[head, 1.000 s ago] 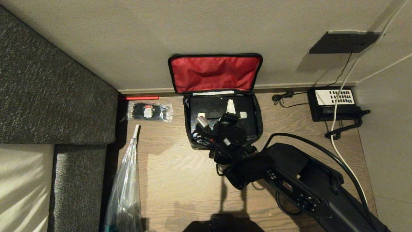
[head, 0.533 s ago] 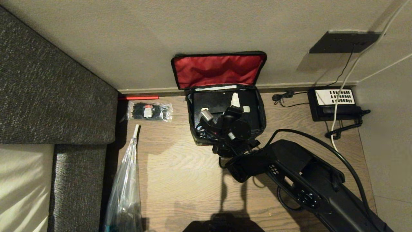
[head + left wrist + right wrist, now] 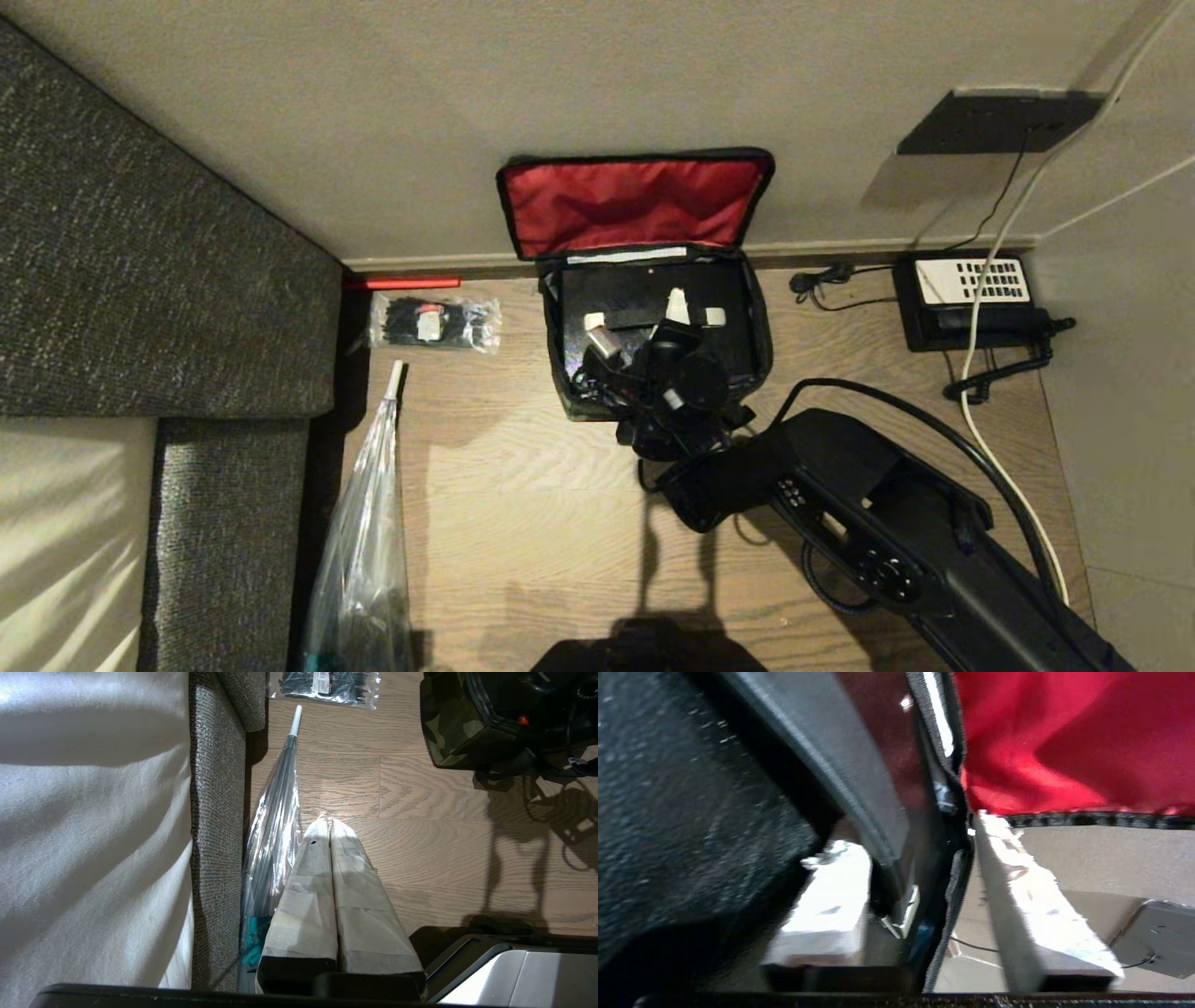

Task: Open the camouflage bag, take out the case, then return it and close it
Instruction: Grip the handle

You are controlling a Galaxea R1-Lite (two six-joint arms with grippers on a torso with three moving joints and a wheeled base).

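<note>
The camouflage bag (image 3: 760,322) stands open on the floor against the wall, its red-lined lid (image 3: 635,201) leaning on the wall. Inside lies the black case (image 3: 644,285), handle up, with cream ends. My right gripper (image 3: 642,323) hangs over the case, one finger on either side of the handle. In the right wrist view the handle (image 3: 859,779) lies against one finger, with a gap to the other finger (image 3: 1031,896), so the jaws stand open. My left gripper (image 3: 329,821) is shut and empty, parked over the floor beside the sofa. The bag's camouflage corner (image 3: 448,732) shows there too.
A grey sofa (image 3: 140,280) fills the left. A clear plastic bag (image 3: 359,551) and a packet of black ties (image 3: 434,322) lie beside it. A black telephone (image 3: 971,299), cables (image 3: 980,392) and a wall plate (image 3: 1004,121) are on the right. Bare wood floor (image 3: 523,523) lies in front of the bag.
The bag slid a little toward the wall and to the right, together with my right gripper. Since then the right fingers have drawn closer together around the handle.
</note>
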